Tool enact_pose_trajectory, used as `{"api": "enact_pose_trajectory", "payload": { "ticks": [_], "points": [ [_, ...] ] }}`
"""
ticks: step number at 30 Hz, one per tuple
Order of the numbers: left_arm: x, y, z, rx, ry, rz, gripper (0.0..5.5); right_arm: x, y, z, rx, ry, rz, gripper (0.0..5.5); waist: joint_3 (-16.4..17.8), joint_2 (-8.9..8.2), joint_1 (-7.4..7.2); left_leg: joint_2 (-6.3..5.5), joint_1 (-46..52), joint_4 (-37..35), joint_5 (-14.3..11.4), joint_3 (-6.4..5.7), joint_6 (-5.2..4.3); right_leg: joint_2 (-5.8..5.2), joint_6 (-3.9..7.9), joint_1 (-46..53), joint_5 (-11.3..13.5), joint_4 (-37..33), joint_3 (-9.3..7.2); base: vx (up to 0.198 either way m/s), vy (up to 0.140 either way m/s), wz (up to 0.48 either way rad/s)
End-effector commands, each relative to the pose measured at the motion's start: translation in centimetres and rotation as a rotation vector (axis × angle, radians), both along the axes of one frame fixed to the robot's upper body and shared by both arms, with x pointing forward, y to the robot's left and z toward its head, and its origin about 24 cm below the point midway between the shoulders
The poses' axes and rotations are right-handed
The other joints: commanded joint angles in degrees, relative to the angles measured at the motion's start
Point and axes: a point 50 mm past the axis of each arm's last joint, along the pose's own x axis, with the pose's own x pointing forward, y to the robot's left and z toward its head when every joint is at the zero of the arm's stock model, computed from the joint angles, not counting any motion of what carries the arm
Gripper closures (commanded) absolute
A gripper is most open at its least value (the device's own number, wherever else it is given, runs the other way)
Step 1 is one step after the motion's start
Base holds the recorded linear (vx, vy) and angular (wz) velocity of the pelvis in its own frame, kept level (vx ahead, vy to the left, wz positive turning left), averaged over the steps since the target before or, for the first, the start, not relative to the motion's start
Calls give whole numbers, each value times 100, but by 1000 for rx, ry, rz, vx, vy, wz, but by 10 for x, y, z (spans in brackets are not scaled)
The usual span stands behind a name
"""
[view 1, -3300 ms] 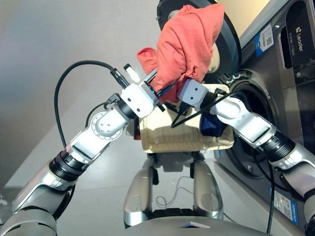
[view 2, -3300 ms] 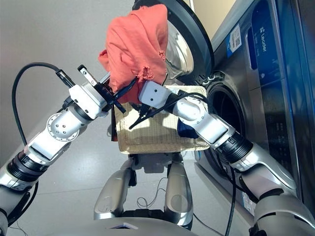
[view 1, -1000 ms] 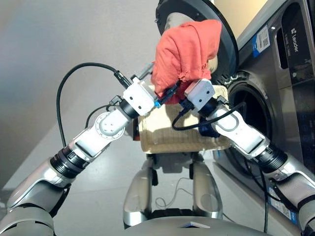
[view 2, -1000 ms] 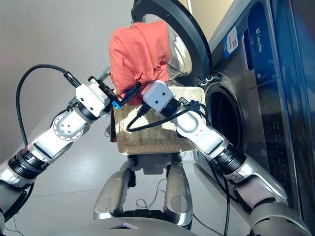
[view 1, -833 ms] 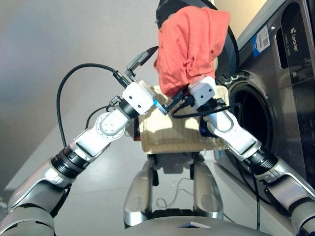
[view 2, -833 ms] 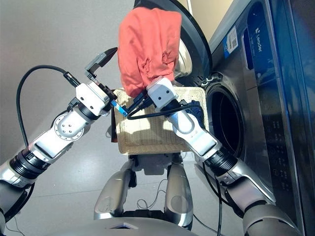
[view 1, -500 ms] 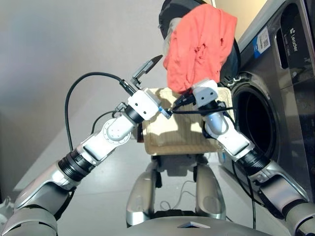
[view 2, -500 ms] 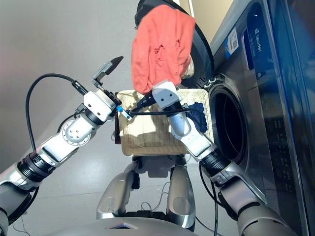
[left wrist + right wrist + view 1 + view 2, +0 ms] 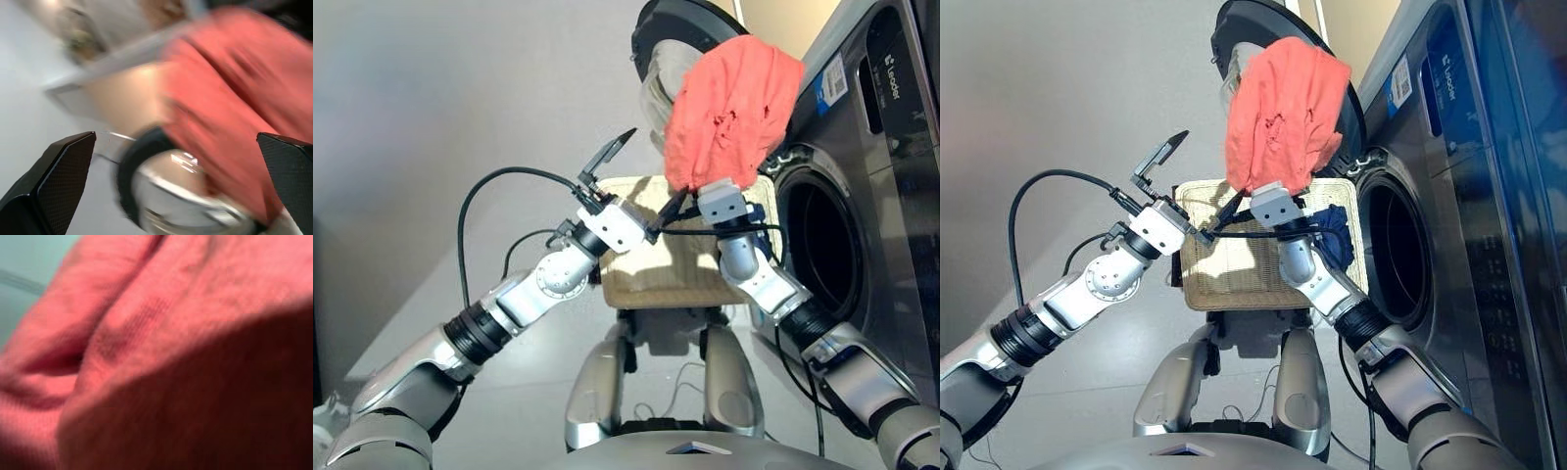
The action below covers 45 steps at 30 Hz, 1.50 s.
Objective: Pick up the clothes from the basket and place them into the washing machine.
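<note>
Right gripper (image 9: 1268,191): jaws clamped on coral-red garment (image 9: 1283,113), held high before open door (image 9: 656,39). Left gripper (image 9: 636,191): jaws apart, empty. Navy garment (image 9: 1332,235) lies in basket (image 9: 1224,269); black one not identifiable. Nothing visibly inside washing machine (image 9: 1410,255); loading remains.

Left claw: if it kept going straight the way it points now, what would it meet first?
The left claw, open and empty, points toward the washing machine's open door. In the wrist view the door glass and the coral-red garment lie ahead; depth is unclear, so which comes first is uncertain.
</note>
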Motion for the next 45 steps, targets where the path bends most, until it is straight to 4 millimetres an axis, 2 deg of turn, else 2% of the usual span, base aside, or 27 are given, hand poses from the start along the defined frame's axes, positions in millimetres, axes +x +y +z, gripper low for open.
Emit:
{"api": "enact_pose_trajectory", "payload": {
  "ticks": [1,8,15,20,23,26,31,37,45],
  "points": [
    [-16,2,31,-211,-143,-26,0,-10,-1,5,145,-69,-34,550,100,-199,-62,48,-673,1345,-633,-166,-81,197,102,-280,4,487,176,0,0,0],
    [-18,-4,40,-386,-124,-35,0,-6,-27,-19,188,10,-217,550,150,-96,-83,128,-1412,2070,-837,-268,-87,258,18,-975,-265,1238,117,0,0,0],
    [-19,-12,52,-478,-128,-76,0,4,-47,-22,211,24,-372,550,223,-13,-56,181,-2003,2493,-951,-274,-76,280,-32,-1579,-379,1652,131,-7,0,-2],
    [-20,-13,60,-509,-132,-110,0,12,-71,-13,369,11,-510,550,311,57,-36,191,-2332,2720,-1029,-246,-57,282,-53,-1900,-452,1835,157,0,0,0],
    [-21,-14,63,-525,-127,-135,0,19,-87,-3,490,-12,-597,550,338,113,-5,186,-2507,2839,-1067,-243,-43,292,-65,-2077,-478,1935,192,0,0,0],
    [-22,-15,67,-529,-136,-154,0,23,-111,14,583,-83,-696,550,384,182,23,181,-2678,2942,-1098,-247,-41,282,-66,-2237,-517,2052,208,0,0,0],
    [-24,-15,73,-532,-150,-174,0,24,-152,45,661,-201,-840,550,419,268,73,164,-2908,3070,-1146,-232,-39,270,-88,-2467,-577,2190,230,0,0,0],
    [-24,-14,76,-533,-150,-195,0,16,-201,87,733,-343,-979,550,473,329,123,145,-3119,3153,-1166,-242,-44,250,-92,-2676,-589,2268,226,0,0,0],
    [-25,-7,81,-542,-162,-194,0,-2,-237,129,923,-538,-1028,550,429,261,114,176,-3203,3160,-1197,-214,-54,268,-105,-2769,-589,2259,238,0,0,0]
  ]
}}
